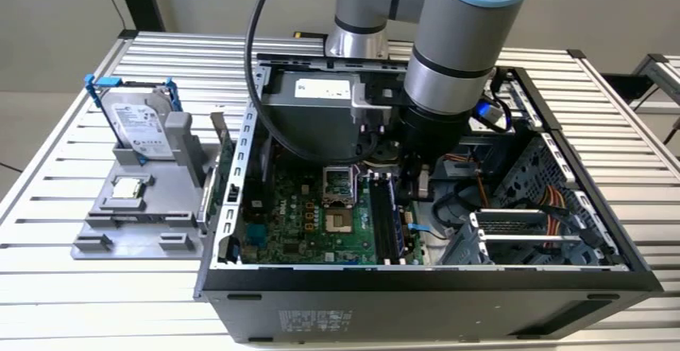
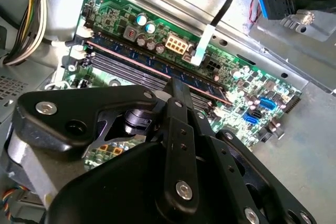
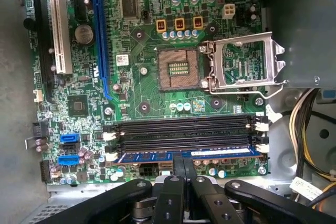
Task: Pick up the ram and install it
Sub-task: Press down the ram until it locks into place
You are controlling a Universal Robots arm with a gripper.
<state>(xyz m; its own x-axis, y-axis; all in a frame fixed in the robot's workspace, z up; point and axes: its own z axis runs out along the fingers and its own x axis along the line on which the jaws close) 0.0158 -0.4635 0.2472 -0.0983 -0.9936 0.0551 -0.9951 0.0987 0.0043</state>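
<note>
Over the motherboard [image 3: 147,87], the tool [image 3: 182,163] is clamped on the ram [image 3: 157,156], seated in its slot.

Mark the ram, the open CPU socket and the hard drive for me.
ram [image 3: 152,157]: first wrist view, blue board face in the slot nearest the gripper.
CPU socket [image 3: 178,68]: first wrist view, its contact field.
hard drive [image 1: 138,124]: exterior view, silver face.

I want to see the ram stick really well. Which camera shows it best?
The first wrist view: the ram lies lengthwise in the slot nearest the gripper. The second wrist view shows it slanted. In the exterior view it is a thin strip.
</note>
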